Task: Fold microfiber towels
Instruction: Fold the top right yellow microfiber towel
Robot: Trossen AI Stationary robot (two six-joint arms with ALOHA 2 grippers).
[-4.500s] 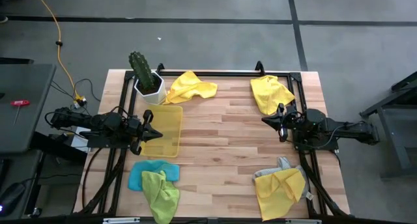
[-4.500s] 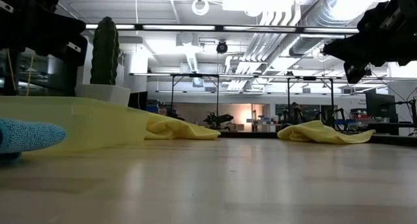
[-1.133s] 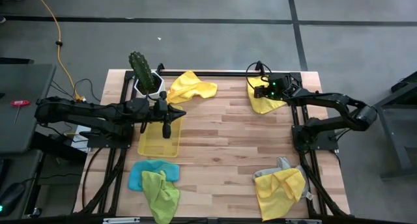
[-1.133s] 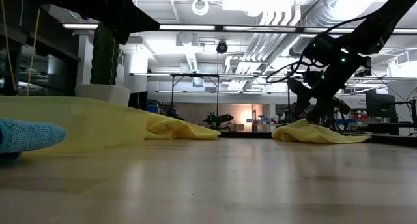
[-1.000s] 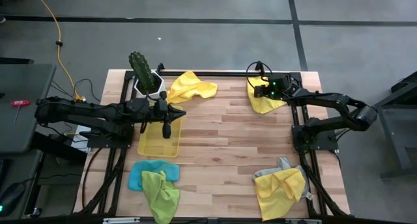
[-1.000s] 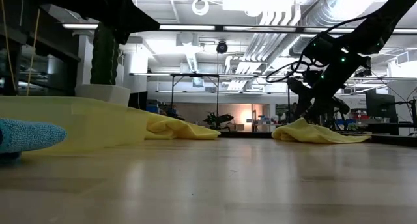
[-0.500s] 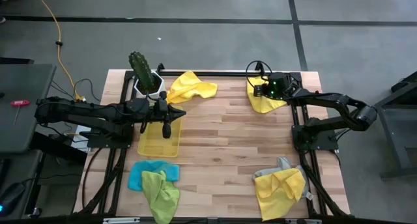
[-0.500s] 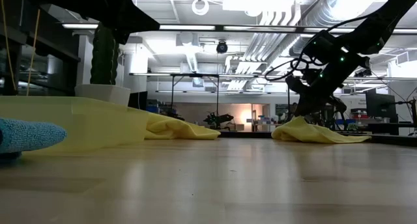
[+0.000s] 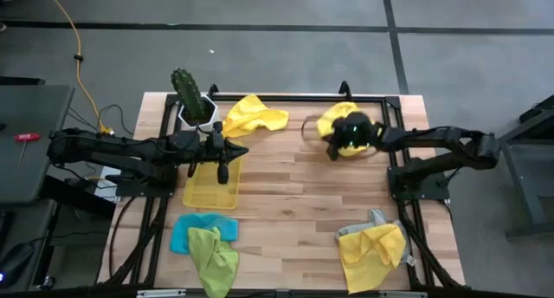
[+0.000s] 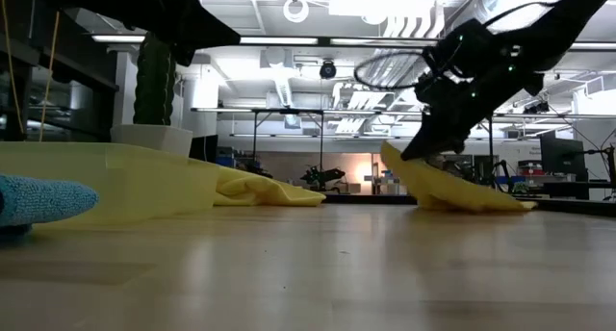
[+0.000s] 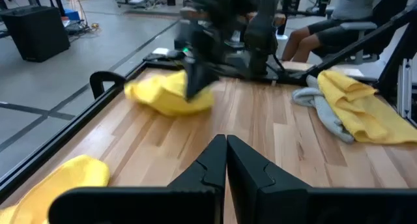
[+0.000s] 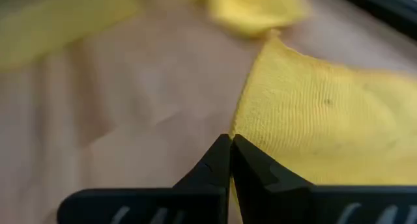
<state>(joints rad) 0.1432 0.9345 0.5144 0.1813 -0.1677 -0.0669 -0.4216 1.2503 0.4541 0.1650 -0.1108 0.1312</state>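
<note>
Wooden slat worktop (image 9: pixel 294 194), black frame rail around it. Translucent yellow plastic tray (image 9: pixel 215 178) at the left; potted green cactus in a white pot (image 9: pixel 192 99) at far left.

Crumpled microfiber towels lie in four spots:
- Bright yellow one, far centre-left (image 9: pixel 253 114).
- Bright yellow one, far right (image 9: pixel 339 123), now in the grip.
- Light blue (image 9: pixel 192 229) plus lime green (image 9: pixel 215 256), near left.
- Yellow over grey (image 9: pixel 372 246), near right.

Right hand (image 9: pixel 336 145) is clamped tight on an edge of the far-right yellow towel. One corner is off the wood and the rest trails on the worktop.

Left hand (image 9: pixel 222 166) is fully closed with nothing in it, parked over the tray.

Risks:
- It's a thin pinch on one edge, so the cloth could slip out on a fast drag.
- The towel is bunched, so it may land doubled over instead of flat.
- The trailing part could catch the far frame rail.

Views:
- Low view shows the towel (image 10: pixel 452 189) lifted into a peak under the hand; the overhead view reads that as a lump.
- Right wrist view shows the fingertips (image 12: pixel 229 160) meeting on the towel edge (image 12: pixel 313 120).
- Left wrist view shows the near-right pile (image 11: pixel 352 107) across the table.
</note>
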